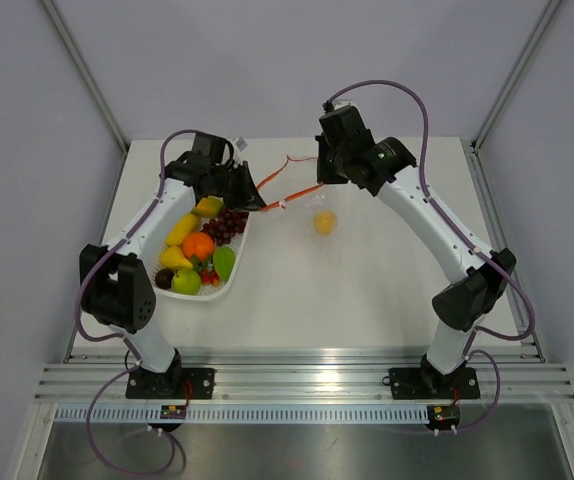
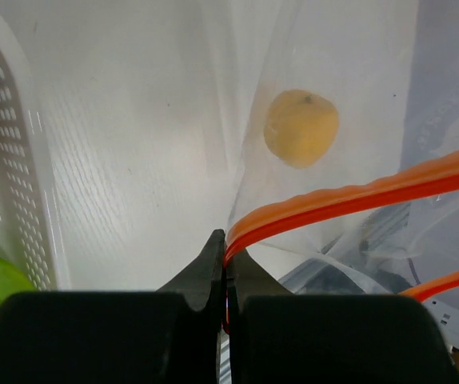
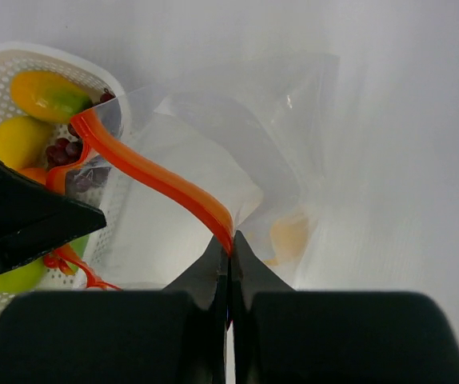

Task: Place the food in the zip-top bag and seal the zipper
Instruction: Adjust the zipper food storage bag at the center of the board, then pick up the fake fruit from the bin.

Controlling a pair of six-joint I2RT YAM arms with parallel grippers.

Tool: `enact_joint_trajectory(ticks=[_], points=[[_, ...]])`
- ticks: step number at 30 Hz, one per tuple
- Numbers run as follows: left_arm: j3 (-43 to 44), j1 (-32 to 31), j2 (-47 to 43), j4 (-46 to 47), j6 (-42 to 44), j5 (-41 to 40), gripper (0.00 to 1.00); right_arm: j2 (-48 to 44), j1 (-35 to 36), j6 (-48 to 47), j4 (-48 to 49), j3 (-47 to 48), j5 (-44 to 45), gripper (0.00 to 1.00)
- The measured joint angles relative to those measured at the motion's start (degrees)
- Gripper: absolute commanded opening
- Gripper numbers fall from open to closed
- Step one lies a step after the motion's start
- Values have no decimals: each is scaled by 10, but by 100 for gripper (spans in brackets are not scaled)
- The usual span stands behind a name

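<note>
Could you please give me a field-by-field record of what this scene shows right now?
Left gripper: shut on the thin red-orange zipper strip
Right gripper: shut on the same strip, farther along
Bag: flat clear crinkly plastic zip-top bag, held by its mouth edge
Inside bag: one round yellow food piece
Seal: apparently unfinished; second orange strip shows apart
Basket: white perforated plastic basket of fruit, beside the left gripper

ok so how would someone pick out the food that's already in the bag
Start at the white table and find the white basket of mixed fruit on its left side. Just right of the basket is the clear zip-top bag with the orange zipper. Inside it is one small pale-yellow round fruit, alone, while every other fruit sits in the basket.
</note>
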Motion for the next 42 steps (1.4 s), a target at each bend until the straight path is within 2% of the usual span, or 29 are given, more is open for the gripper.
enact_joint_trajectory(ticks=[3,4,7,9,12,18,25,29,33,35,36,37,42], points=[[-33,1,24,11,6,20,1,14,3,4,11,-28,-7,0],[-43,1,34,14,9,23,7,23,4,7,17,-41,-11,0],[-69,3,60,12,21,26,34,62,6,15,29,-79,-16,0],[-81,4,65,6,28,25,64,86,6,18,30,-93,-18,0],[-82,4,64,-1,33,24,80,107,7,21,32,-100,-25,0],[-74,5,50,-27,46,1,82,107,12,26,45,-100,-27,0],[-24,12,-27,-70,69,-58,81,107,16,27,52,-100,-30,0],[-24,44,-70,-74,68,-91,79,107,18,27,52,-100,-31,0],[-29,84,-67,-88,63,-167,79,107,25,27,52,-100,-31,0],[-47,92,-59,-96,59,-210,80,107,28,27,52,-100,-31,0],[-59,92,-57,-100,56,-229,83,107,30,27,53,-100,-31,0],[-71,92,-54,-105,54,-246,90,107,31,27,53,-100,-32,0],[-115,97,-49,-122,45,-303,98,107,34,27,56,-100,-36,0]])
